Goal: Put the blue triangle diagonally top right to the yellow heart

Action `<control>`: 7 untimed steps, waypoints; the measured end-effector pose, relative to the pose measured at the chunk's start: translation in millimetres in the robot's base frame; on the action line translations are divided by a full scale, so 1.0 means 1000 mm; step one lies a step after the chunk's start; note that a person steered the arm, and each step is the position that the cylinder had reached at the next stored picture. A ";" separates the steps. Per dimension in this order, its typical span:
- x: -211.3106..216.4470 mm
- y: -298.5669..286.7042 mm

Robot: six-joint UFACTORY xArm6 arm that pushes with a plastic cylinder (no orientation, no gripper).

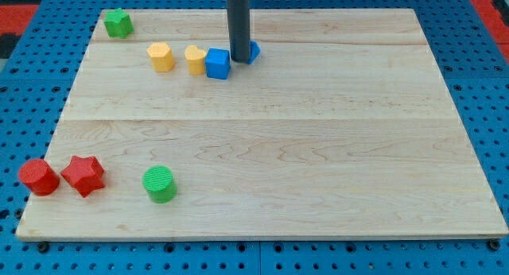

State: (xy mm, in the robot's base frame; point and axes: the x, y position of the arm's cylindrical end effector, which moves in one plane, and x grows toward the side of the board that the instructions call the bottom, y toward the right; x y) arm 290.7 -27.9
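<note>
The blue triangle (pixel 252 51) sits near the view's top centre, mostly hidden behind my rod. My tip (pixel 238 60) rests on the board at the triangle's left edge, touching or nearly touching it. The yellow heart (pixel 195 59) lies to the left of the tip. A blue cube (pixel 217 63) stands between the heart and the tip, touching the heart's right side. The triangle is to the right of the heart and slightly higher in the view.
A yellow hexagon block (pixel 161 56) lies left of the heart. A green star-like block (pixel 118 23) sits at the top left corner. At the bottom left are a red cylinder (pixel 38 177), a red star (pixel 83 176) and a green cylinder (pixel 160 183).
</note>
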 end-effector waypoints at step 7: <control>0.051 0.081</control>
State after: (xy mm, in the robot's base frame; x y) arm 341.3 53.0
